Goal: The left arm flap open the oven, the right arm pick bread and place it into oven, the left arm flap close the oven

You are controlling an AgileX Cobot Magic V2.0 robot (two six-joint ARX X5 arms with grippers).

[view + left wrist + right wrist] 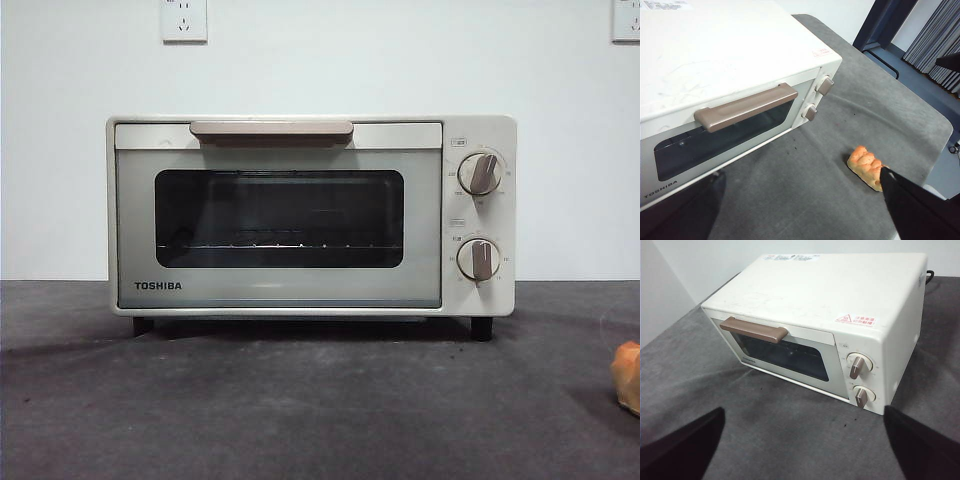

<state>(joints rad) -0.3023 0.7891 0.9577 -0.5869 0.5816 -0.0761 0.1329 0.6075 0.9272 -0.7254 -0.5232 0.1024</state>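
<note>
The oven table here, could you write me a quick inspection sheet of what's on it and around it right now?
Surface: dark grey cloth-covered table, a few small dark specks in front of the oven.
Oven: cream-white, door shut, handle along the door's top edge, wire rack visible behind the glass, no bread inside, two knobs on the panel beside the door.
Bread: lies on the cloth in front of the oven's knob end, apart from it, untouched.
Clutter: nothing seen.
Left gripper: open, empty, above the cloth before the door.
Right gripper: open, empty, farther back from the oven.
Cables: dark cord at the oven's back right corner.
Surroundings: white wall behind, two wall sockets; curtains beyond the table's edge.
</note>
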